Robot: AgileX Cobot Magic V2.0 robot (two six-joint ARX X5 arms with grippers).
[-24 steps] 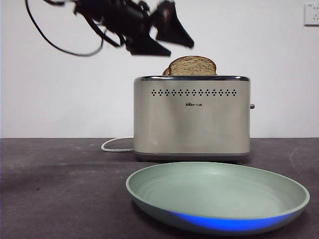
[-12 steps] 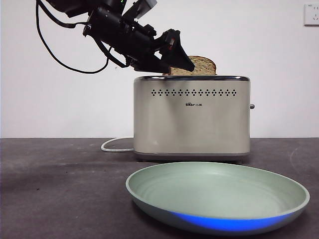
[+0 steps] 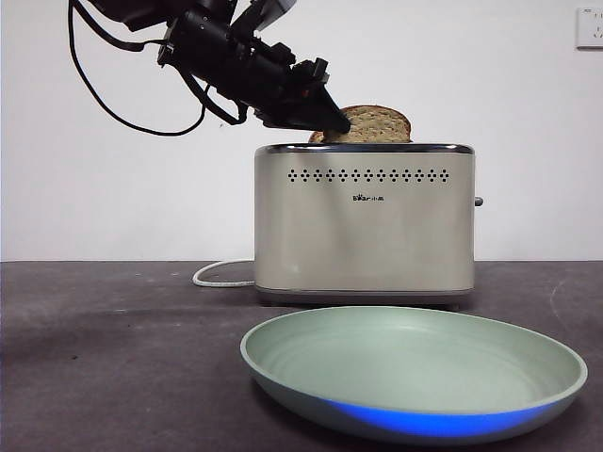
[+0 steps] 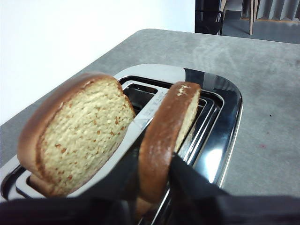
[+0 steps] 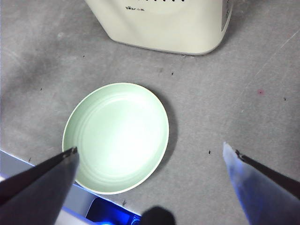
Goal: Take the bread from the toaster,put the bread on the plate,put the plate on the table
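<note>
The cream toaster (image 3: 363,221) stands mid-table with two slices in its slots. The bread (image 3: 375,123) sticks up from the front slot, and the second slice (image 3: 315,136) peeks out behind it. My left gripper (image 3: 332,120) reaches down from the upper left. In the left wrist view its jaws (image 4: 154,158) are shut on the bread (image 4: 165,136), one jaw on each face, with the second slice (image 4: 79,136) beside it. The mint-green plate (image 3: 415,363) lies on the table in front of the toaster. My right gripper (image 5: 149,152) hangs open above the plate (image 5: 117,136), empty.
The toaster's white cord (image 3: 221,273) loops on the dark table (image 3: 104,358) behind its left side. A blue glow shows on the plate's near rim (image 3: 415,421). A white wall with a socket (image 3: 589,26) stands behind. The toaster also shows in the right wrist view (image 5: 164,23).
My left gripper came down from above and left of the toaster to the bread, and its jaws closed on the slice. The toaster stayed where it was.
</note>
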